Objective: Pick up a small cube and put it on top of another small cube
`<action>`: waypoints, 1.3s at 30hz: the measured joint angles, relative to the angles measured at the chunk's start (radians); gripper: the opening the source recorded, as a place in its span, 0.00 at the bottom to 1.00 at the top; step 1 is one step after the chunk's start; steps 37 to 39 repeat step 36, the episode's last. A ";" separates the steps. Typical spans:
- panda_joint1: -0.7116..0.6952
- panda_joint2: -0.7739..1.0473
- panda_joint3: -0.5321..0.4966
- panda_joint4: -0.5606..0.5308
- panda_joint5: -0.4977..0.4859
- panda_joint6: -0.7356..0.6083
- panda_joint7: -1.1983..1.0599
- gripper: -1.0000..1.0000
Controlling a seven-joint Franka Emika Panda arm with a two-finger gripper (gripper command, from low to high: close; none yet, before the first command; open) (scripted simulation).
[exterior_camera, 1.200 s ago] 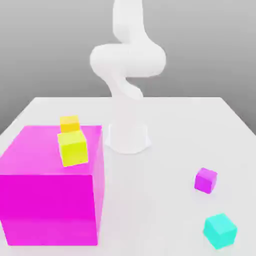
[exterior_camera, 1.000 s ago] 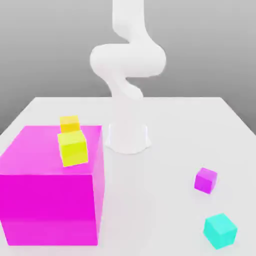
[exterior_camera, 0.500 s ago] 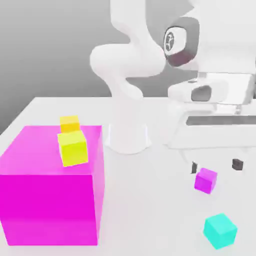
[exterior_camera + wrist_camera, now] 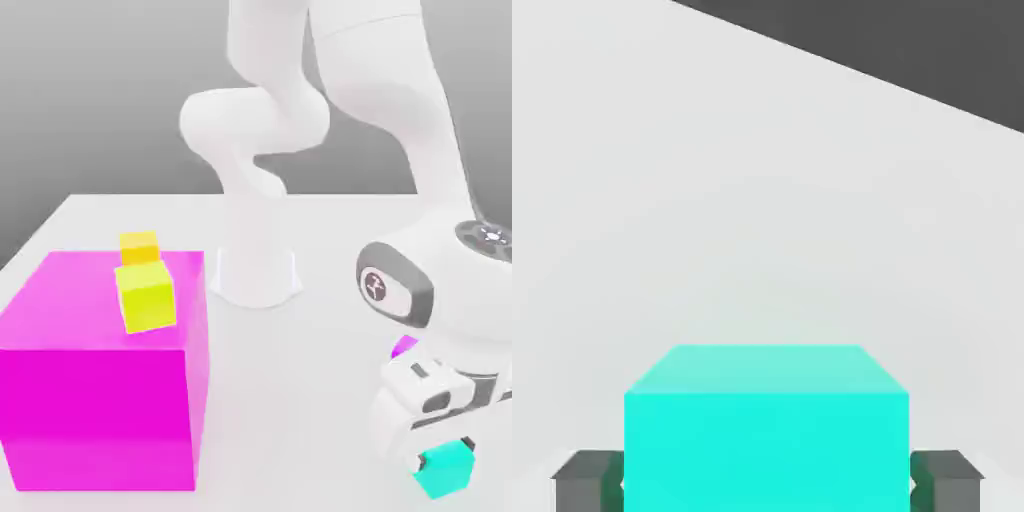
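Pale, smooth tabletop [image 4: 300, 420], plain grey backdrop [image 4: 120, 100] fading darker toward the table's far edge, gripper [image 4: 445, 452] closed on the teal cube [image 4: 446, 472] at the exterior view's right.

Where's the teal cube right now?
In the exterior view, the teal cube is low on the right, between the fingertips of the gripper, nearer the camera than the purple cube.

simulated lab-like scene, perhaps, robot arm [image 4: 268, 120], plain pale tabletop [image 4: 300, 400]
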 joint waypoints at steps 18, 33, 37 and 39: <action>0.100 -0.496 0.178 -0.335 0.351 -0.143 0.300 0.00; 0.026 -0.473 0.276 -0.501 0.153 0.023 0.751 0.00; 0.017 -0.419 0.276 -0.502 0.133 0.085 0.766 0.00; 0.017 -0.419 0.276 -0.502 0.133 0.085 0.766 0.00</action>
